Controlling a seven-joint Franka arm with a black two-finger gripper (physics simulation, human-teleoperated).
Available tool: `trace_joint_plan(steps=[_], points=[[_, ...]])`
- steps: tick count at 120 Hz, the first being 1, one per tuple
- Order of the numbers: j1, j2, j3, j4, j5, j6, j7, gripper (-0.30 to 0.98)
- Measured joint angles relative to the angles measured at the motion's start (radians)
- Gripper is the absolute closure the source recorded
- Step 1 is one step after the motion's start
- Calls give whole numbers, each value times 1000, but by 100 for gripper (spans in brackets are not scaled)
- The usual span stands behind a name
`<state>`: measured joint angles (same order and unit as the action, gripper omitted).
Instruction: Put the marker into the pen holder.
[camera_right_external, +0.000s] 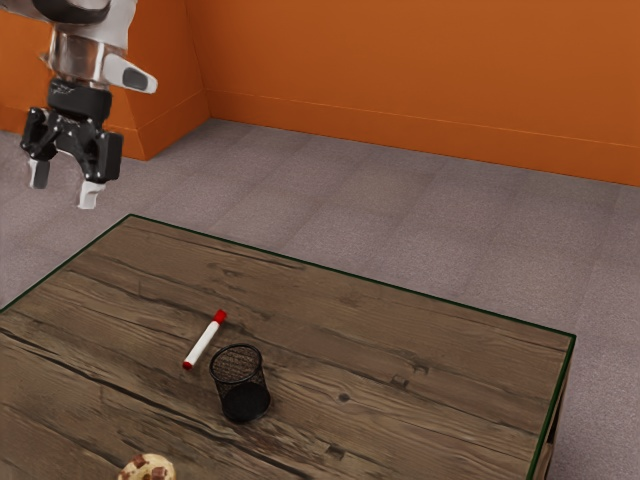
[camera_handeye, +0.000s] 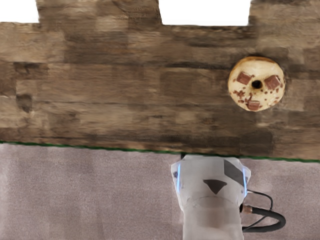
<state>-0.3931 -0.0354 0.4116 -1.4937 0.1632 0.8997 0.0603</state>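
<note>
One white marker with red ends (camera_right_external: 203, 342): lay flat on the brown wooden table (camera_right_external: 420, 350), just beside the pen holder, nearer the table's far-left corner in the exterior view. One black wire-mesh pen holder (camera_right_external: 240, 385): stood upright. One cream-iced ring doughnut with brown pieces (camera_handeye: 245, 97): lay on the table. Fingers (camera_right_external: 89, 192): wide apart, above and beyond that corner.
</note>
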Motion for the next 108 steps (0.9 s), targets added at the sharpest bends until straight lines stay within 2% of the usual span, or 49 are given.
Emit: trace_joint_plan(steps=[16,36,40,46,52,59,68,86,108], points=[[70,4,19,-60,15,342,38,0],[167,-7,7,-78,-11,544,57,0],[155,-37,13,-143,-24,569,53,0],[122,-121,22,-342,-25,631,43,0],[109,-150,52,-551,-26,728,33,0],[110,-76,74,-676,-39,849,24,0],[98,30,81,-723,-73,987,13,0],[87,199,73,-686,-156,1182,5,0],[49,285,70,-683,-262,1321,8,1]])
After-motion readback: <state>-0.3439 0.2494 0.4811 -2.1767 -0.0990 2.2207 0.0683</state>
